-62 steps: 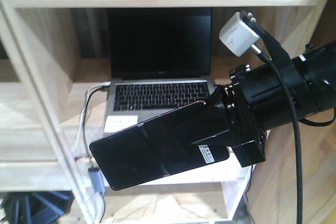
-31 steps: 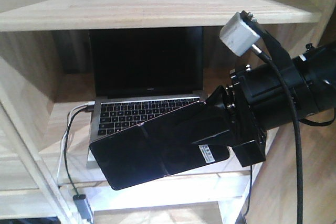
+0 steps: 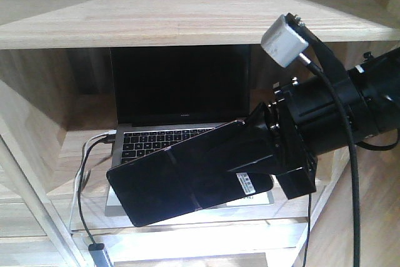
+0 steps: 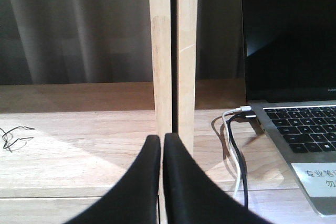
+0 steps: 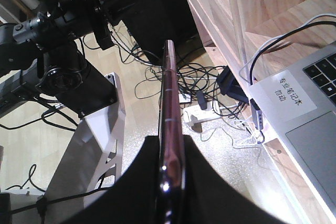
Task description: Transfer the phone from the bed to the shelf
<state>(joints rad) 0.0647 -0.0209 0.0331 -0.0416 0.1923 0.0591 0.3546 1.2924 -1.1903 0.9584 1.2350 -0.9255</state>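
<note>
Two grippers | right gripper [image 3: 242,157] clamped on the phone [image 3: 178,186], held tilted in the air just in front of the laptop [image 3: 181,89] | left gripper [image 4: 161,148] pinched together, empty, left of laptop | laptop sits inside the shelf [image 3: 187,10]

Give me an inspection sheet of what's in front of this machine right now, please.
Surface: pale wood shelf, open compartments.
Job's things: phone held in air before the shelf, not yet set down; bed not in view.
Clutter: open laptop, screen dark, in a compartment.
Grippers: right gripper shut on the phone; left gripper shut, empty.
Cables: white and black leads plugged into the laptop; tangle on the floor.
Surroundings: grey curtain behind.
</note>
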